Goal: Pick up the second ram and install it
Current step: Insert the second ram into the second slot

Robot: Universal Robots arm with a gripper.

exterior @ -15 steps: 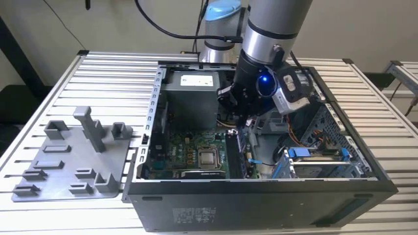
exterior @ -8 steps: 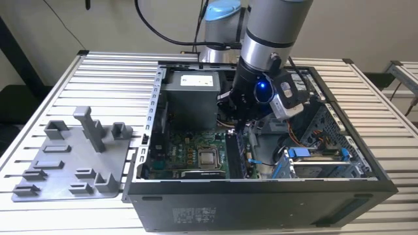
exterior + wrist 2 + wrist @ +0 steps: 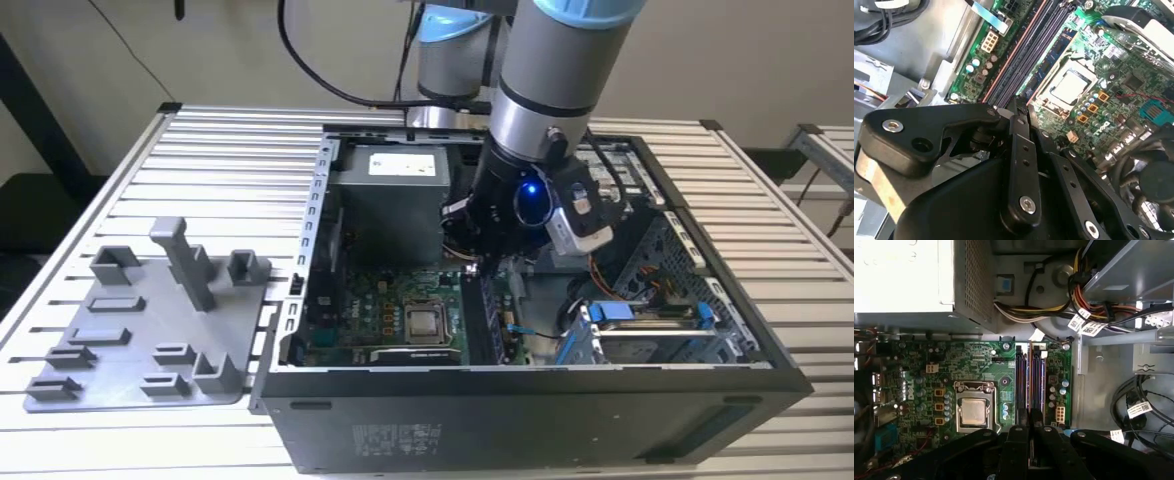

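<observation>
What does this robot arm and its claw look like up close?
The arm is a thick silver-grey tube with light blue caps at its joints, and black cables run behind it. Near its wrist sit a black housing with a glowing blue light and a small grey box. The gripper is matt black, built of flat jointed bars held by silver screws.

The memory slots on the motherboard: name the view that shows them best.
The first wrist view: the memory slots run straight up above the gripper, which covers their lower ends. The second wrist view shows them slanted; the exterior view has the arm covering their back ends.
</observation>
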